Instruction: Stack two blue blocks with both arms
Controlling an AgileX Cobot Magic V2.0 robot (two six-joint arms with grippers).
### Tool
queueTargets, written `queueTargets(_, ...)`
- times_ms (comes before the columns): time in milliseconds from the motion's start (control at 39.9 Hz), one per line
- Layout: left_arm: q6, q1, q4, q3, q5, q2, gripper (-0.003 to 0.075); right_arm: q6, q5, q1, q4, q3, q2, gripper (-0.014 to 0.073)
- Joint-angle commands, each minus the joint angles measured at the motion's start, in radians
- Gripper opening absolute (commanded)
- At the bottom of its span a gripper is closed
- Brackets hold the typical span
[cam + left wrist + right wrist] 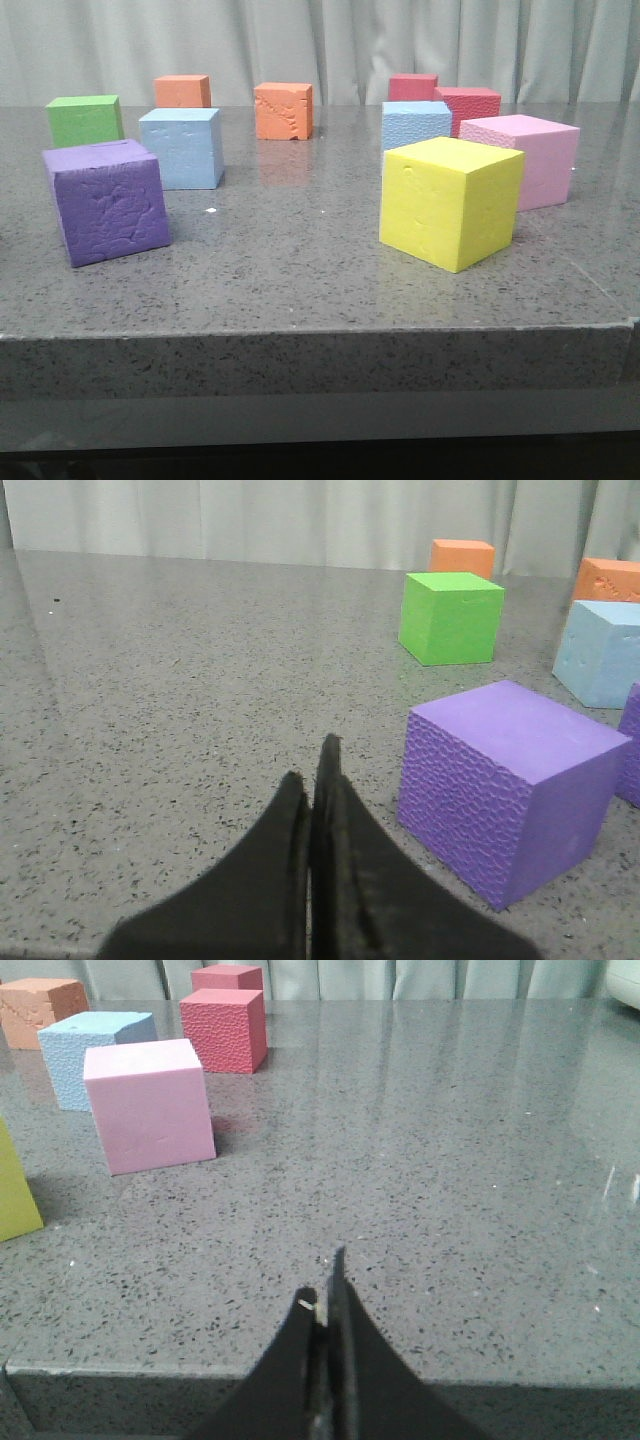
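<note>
A: What are we failing to see clearly here?

B: In the front view we are seeing neither arm at all. The right blue block (415, 125) is sitting partly behind the yellow cube (450, 200), so we are losing its lower edge. One red block (412, 87) is peeking out behind it, and the other red block (470, 100) is half covered by the pink block (525, 158).

A: And from the wrists?

B: In the left wrist view the left blue block (605, 652) is being cut off at the frame edge, and a second purple shape at the far edge is too clipped for us to name. In the right wrist view only a sliver of the yellow cube is showing.

A: How many are we counting on the desk (300, 270)?

B: Ten we can name: two blue, two orange, two red, one green cube (85, 120), one purple cube (108, 200), one pink, one yellow. The left blue block (182, 148) is standing just behind the purple cube; the two blue blocks are sitting well apart, both on the desk, unstacked.

A: The hands?

B: The left hand (318, 780) is showing its fingers pressed together, holding nothing, near the purple cube. The right hand (325, 1290) is likewise pinched closed and empty, over bare desk near the front edge.
</note>
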Motion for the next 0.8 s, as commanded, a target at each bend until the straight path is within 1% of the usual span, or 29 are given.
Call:
queueTargets(0, -0.001, 0.003, -0.008, 0.002, -0.087, -0.017, -0.002, -0.01, -0.076, -0.006, 0.005, -0.006, -0.017, -0.0067)
queueTargets(175, -0.001, 0.003, -0.008, 0.002, -0.108, -0.017, -0.002, -0.01, -0.099, -0.006, 0.005, -0.006, -0.017, -0.0067)
queueTargets(451, -0.001, 0.003, -0.008, 0.002, -0.264, -0.017, -0.002, -0.01, -0.208, -0.006, 0.005, -0.006, -0.017, -0.0067)
queueTargets(777, -0.001, 0.003, -0.008, 0.002, -0.276, -0.017, -0.002, -0.01, -0.203, -0.006, 0.005, -0.006, -0.017, -0.0067)
